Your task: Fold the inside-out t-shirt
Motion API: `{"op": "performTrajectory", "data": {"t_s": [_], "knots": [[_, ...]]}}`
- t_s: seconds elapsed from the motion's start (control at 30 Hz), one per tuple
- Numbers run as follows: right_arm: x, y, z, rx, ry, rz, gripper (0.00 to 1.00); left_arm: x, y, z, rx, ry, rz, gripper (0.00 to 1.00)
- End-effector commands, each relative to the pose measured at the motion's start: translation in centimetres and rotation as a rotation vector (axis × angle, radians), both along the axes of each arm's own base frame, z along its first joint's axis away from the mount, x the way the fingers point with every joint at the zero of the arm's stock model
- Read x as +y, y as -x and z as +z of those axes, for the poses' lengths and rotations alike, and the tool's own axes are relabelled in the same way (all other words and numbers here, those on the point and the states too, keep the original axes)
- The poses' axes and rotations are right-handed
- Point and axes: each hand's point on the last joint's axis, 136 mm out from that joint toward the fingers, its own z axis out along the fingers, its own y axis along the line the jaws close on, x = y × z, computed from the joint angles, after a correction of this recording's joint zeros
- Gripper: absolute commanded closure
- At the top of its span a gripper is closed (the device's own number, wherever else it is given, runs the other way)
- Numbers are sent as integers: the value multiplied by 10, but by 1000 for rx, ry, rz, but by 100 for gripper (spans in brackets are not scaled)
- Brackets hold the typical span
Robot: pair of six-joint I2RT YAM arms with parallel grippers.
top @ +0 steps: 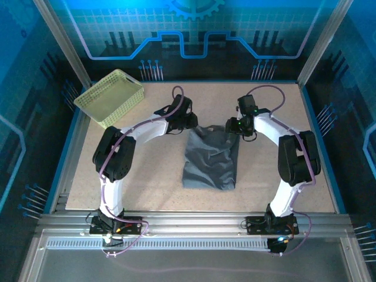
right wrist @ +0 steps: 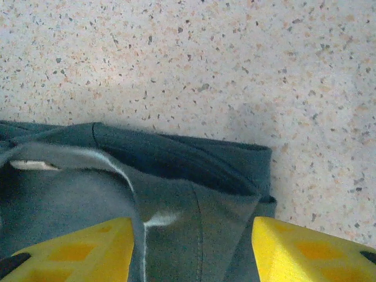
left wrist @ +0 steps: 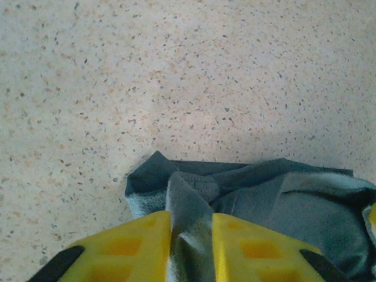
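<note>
astride a ridge of cloth, the left jaws are opening at the far left corner of the inside-out t-shirt (top: 211, 161), which is lying rumpled at the middle of the surface (top: 147, 176). light, soft and limp, it is probably going to sag when lifted, so corners suit gripping. the right jaws are gaping over its far right corner.
</note>
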Motion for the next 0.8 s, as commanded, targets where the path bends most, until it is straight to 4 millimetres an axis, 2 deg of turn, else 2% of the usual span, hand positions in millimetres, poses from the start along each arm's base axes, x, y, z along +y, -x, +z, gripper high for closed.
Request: {"op": "performTrajectory", "data": {"t_s": [0.0, 0.07, 0.13, 0.27, 0.37, 0.5, 0.6, 0.67, 0.77], "knots": [[1, -11, 4, -19, -1, 24, 43, 18, 0, -24, 75, -41, 83, 67], [-1, -13, 4, -16, 11, 24, 43, 22, -3, -22, 64, -71, 69, 63], [0, -14, 5, -13, 25, 32, 43, 18, -4, -11, 13, -109, 17, 58], [1, -16, 8, -18, 52, 51, 44, -2, 0, 16, -131, -207, -169, 42], [2, -15, 9, -16, 57, 55, 45, -23, 10, 25, -226, -306, -329, 29], [2, -14, 11, -16, 65, 53, 45, -49, 30, 18, -296, -430, -539, 21], [1, -13, 10, -15, 68, 50, 45, -57, 36, 12, -308, -473, -608, 17], [1, -11, 10, -13, 66, 52, 45, -58, 34, 7, -299, -507, -624, 17], [1, -10, 10, -13, 69, 49, 45, -49, 21, -5, -276, -599, -586, 18]]}}
